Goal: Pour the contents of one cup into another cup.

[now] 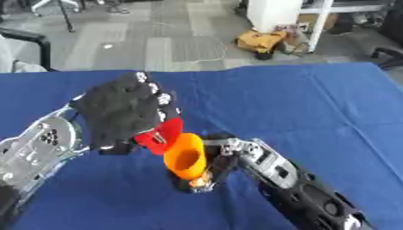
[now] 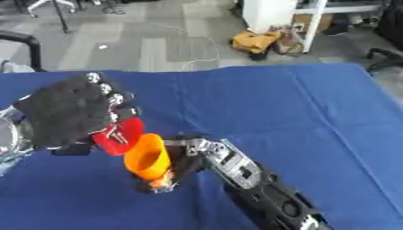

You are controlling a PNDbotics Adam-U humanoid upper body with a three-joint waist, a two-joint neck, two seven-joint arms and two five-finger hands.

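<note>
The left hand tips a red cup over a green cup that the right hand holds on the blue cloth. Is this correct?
Not quite: the cup in the right hand is orange, not green, as the left eye view shows. The left hand does tip the red cup over it, above the blue cloth.

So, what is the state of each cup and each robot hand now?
Red cup: held, tipped toward the orange cup.
Orange cup: held, mouth tilted toward the red cup.
Left robot hand: curled round the red cup.
Right robot hand: curled round the orange cup.
</note>
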